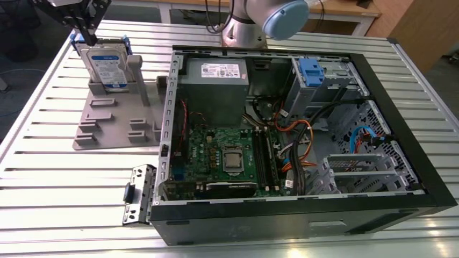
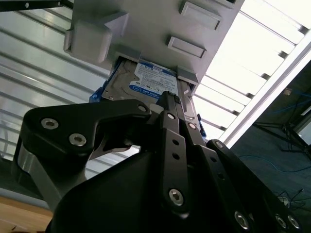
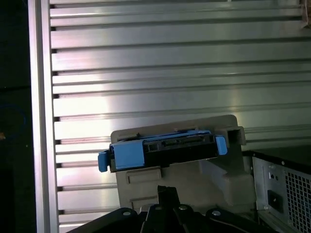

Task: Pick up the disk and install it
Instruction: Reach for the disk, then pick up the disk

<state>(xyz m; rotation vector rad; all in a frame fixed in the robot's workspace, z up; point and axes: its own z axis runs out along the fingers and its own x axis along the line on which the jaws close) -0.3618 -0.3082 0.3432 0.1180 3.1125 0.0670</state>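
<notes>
The disk (image 1: 107, 64) stands upright on its edge in a grey plastic holder (image 1: 115, 126) on the slatted table, at the exterior view's upper left. It is silver with a white-and-blue label and a blue carrier frame. My gripper (image 1: 90, 38) hangs just above the disk's top edge, at its far left corner, with its fingers drawn together and nothing between them. In both wrist views the disk (image 2: 146, 82) (image 3: 165, 148) sits in the holder (image 2: 160, 24) (image 3: 194, 179) just beyond my gripper (image 2: 167, 99) (image 3: 166, 190).
An open computer case (image 1: 401, 145) lies on the table at the exterior view's right. It holds a grey power supply (image 1: 214, 91), a green motherboard (image 1: 222, 156) and a drive bay with a blue latch (image 1: 310, 70). A silver bracket (image 1: 137, 193) lies beside the case.
</notes>
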